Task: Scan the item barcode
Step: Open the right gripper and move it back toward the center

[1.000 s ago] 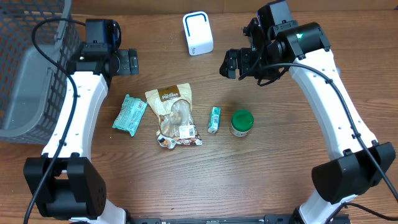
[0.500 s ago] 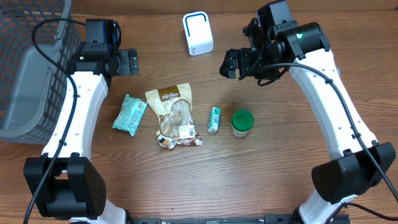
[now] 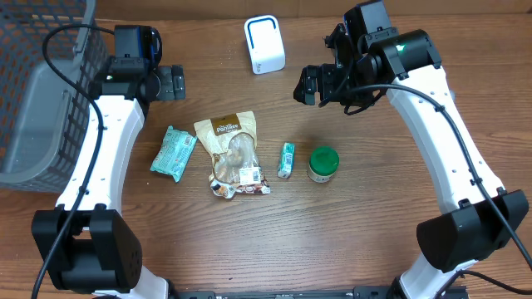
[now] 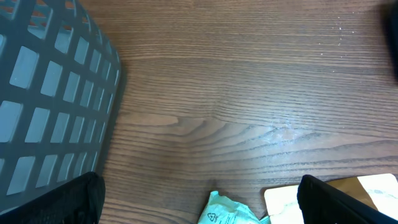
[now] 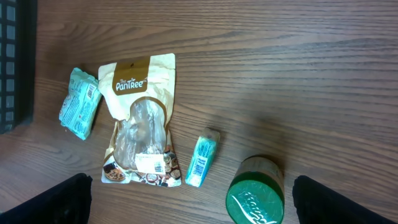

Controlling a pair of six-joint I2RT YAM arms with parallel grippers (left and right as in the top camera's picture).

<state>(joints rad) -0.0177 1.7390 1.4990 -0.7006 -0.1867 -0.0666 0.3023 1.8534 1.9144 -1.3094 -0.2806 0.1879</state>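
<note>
A grey mesh basket (image 3: pixel 25 124) sits at the wooden table's (image 3: pixel 249 241) left edge.

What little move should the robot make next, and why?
Probably lower the open right gripper toward the small teal stick pack. In the right wrist view the pack lies roughly midway between that gripper's fingers, with a barcode showing on top. The gripper holds nothing, and the pack lies on the wood, well apart from the white upright scanner.
</note>
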